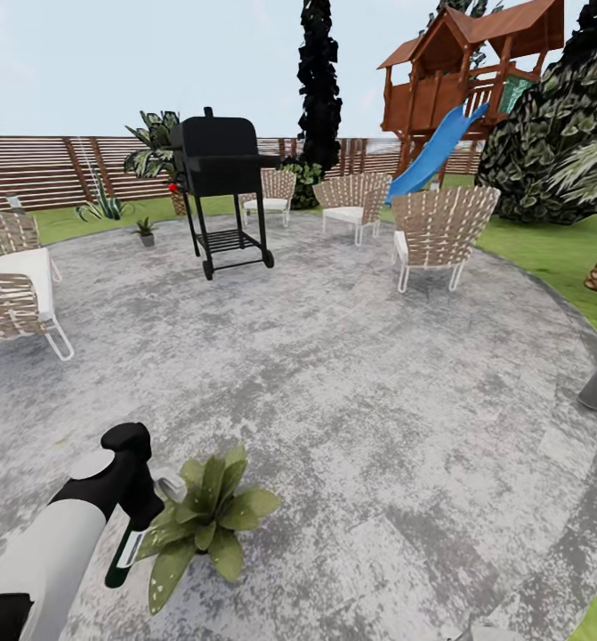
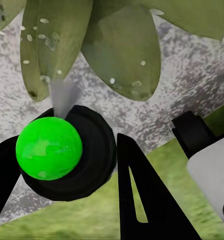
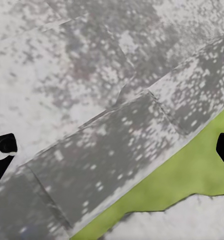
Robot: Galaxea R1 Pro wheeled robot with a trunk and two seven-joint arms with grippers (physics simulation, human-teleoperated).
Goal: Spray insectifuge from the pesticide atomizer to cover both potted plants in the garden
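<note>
Grey patio paving (image 1: pixel 351 374) surrounds the near potted plant (image 1: pixel 205 516) where the left gripper (image 1: pixel 142 525), clamped mid-body on the pesticide atomizer (image 1: pixel 125 556), carries what looks a light, rigid, slick bottle, while the right gripper's (image 3: pixel 112 150) fingers stand wide apart, empty

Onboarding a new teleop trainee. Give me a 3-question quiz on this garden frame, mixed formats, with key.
1. True or false: the left gripper holds the slim dark green atomizer bottle beside the near green-leafed potted plant.

2. Multiple choice: what stands closest to the far small grey-potted plant?
A. blue slide
B. black wheeled grill
C. grey post at the patio's right edge

3. Fill in: in the left wrist view, small white ______ dot the near plant's leaves.

Key: 1 true; 2 B; 3 droplets.
</note>
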